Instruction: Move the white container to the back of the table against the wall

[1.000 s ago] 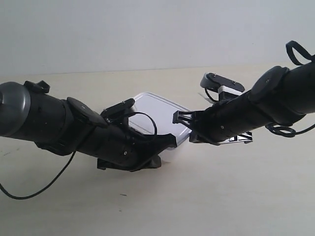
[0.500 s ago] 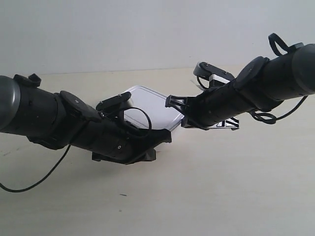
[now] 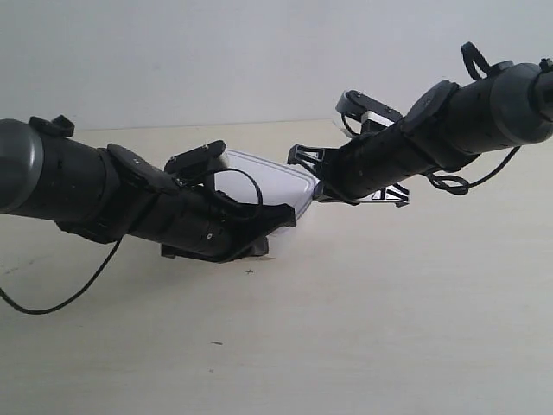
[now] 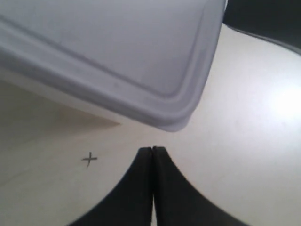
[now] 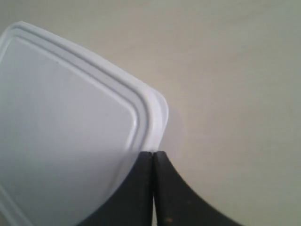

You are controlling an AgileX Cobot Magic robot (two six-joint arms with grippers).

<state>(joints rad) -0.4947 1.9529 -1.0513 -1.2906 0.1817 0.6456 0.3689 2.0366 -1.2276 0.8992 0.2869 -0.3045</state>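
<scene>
In the exterior view the white container (image 3: 268, 180) sits on the bench (image 3: 389, 328) between the arm at the exterior view's left (image 3: 130, 207) and the arm at the exterior view's right (image 3: 432, 143), apart from the wall (image 3: 259, 52). In the left wrist view the left jaws are pressed together, empty, just beside a corner of it, near a tiny cross mark (image 4: 89, 158). In the right wrist view the right jaws are pressed together too, tips touching a corner

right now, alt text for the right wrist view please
A white rectangular plastic container with a rimmed top fills much of the frame, on a pale cream tabletop. The black right gripper, shut, points its tips at the container's rounded corner.
</scene>
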